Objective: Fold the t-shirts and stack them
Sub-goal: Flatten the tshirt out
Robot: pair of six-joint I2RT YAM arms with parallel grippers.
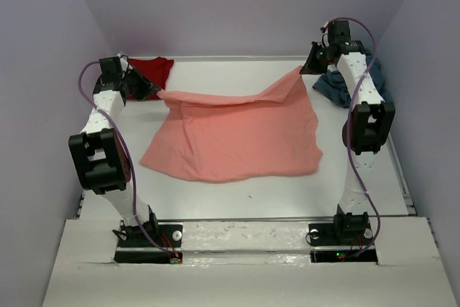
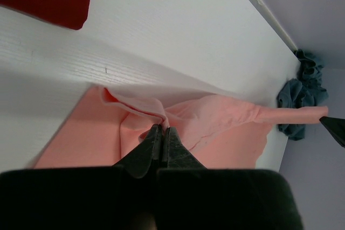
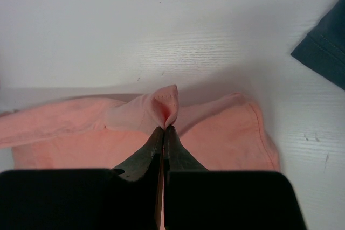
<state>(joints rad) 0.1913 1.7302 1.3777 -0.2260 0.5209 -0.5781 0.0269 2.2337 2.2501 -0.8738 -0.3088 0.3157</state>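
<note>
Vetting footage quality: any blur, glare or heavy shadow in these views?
Top external: soft even light, no glare, sharp. Left wrist: body of the left pincer dark and blurred; grey shadow above the pink shirt. Right wrist: right pincer likewise dark; shirt sharp.

Bright, even overhead light — soft shadows, slight blur

I can read no text, label, brand, number or sign in any of my three views. The salmon-pink t-shirt (image 1: pixel 230 141), the dark red t-shirt (image 1: pixel 152 70), the teal-blue t-shirt (image 1: pixel 338 88) and the worktop (image 1: pixel 237 199) show plain surfaces. Any marking on the arm bases (image 1: pixel 147 239) at the bottom of the frame is too small to make out.
</note>
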